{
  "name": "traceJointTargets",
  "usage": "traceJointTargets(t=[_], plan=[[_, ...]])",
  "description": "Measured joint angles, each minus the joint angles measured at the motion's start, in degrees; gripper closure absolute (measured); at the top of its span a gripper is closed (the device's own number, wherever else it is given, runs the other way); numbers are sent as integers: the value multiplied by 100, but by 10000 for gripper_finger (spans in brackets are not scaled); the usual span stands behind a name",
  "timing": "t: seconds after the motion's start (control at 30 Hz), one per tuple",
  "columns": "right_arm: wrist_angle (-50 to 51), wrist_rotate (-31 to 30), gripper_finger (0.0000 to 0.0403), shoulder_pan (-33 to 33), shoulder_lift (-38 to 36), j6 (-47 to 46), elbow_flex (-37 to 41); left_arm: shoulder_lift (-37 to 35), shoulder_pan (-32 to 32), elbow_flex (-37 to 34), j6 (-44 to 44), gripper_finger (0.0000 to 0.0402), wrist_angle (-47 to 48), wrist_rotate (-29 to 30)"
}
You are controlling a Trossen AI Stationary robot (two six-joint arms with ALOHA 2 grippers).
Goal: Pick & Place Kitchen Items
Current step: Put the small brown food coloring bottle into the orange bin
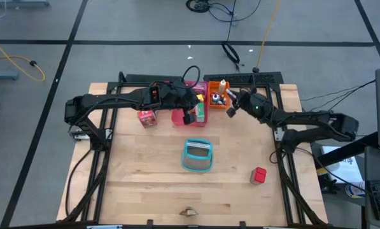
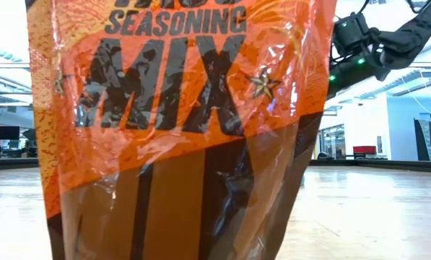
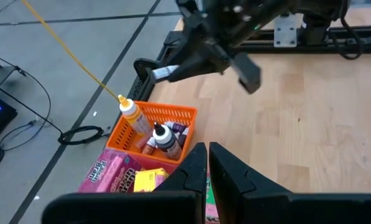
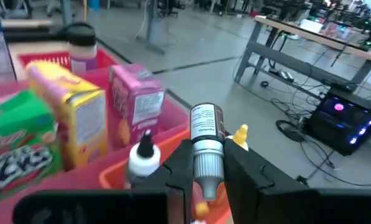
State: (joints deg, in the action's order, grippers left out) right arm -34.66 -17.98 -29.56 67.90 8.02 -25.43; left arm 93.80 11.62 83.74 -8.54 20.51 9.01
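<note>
**A:** One wooden table (image 1: 145,184), seen from above, clock read from its centre. Largest entries first?

**B:** Two arms. The left gripper (image 1: 190,116) hangs at 12 o'clock over the trays. Its fingers (image 3: 191,171) are pressed almost together, and nothing shows between them. A green carton (image 1: 201,114) lies just beneath.

**A:** And the other arm?

**B:** The right gripper (image 1: 231,109) is at 1 o'clock, above the orange tray (image 1: 216,104). Its jaws are clamped on a small labelled bottle (image 4: 207,124) with a grey neck, held tipped well over and clear of the tray.

**A:** Next largest?

**B:** One orange seasoning-mix packet (image 2: 179,123). It fills most of the low view, so its place on the table cannot be told. One teal basket (image 1: 198,156) sits just past centre toward 6 o'clock, well apart from both grippers.

**A:** Trays?

**B:** One pink tray (image 1: 193,86) at 12 o'clock, with the orange tray beside it on its 3 o'clock side.

**A:** Smaller goods?

**B:**
- Yellow carton (image 4: 79,118) and pink carton (image 4: 135,99): upright in the pink tray.
- Red-blue carton (image 1: 147,117): on bare wood at 10 o'clock.
- Orange bottle with a yellow cap (image 3: 132,115) and a white-capped bottle (image 3: 163,138): standing in the orange tray.
- Red cube (image 1: 260,175): alone at 4 o'clock.
</note>
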Motion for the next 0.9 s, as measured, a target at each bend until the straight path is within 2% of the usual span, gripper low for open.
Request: traceJointTargets(t=[0.2,0.3,0.4,0.77,0.9], plan=[[-782,481,351,-463,662,-277,-3,0,-1,0,4,380,-82,-12],[-841,508,351,-589,965,-283,-81,0,-1,0,26,380,-80,-15],[-865,782,351,-679,1257,-365,-239,0,-2,0,-2,380,-78,-15],[-872,782,344,-796,1944,-429,-551,0,-2,0,24,380,-63,-12],[-895,774,321,-800,1951,-397,-560,0,-2,0,24,380,-63,-12]])
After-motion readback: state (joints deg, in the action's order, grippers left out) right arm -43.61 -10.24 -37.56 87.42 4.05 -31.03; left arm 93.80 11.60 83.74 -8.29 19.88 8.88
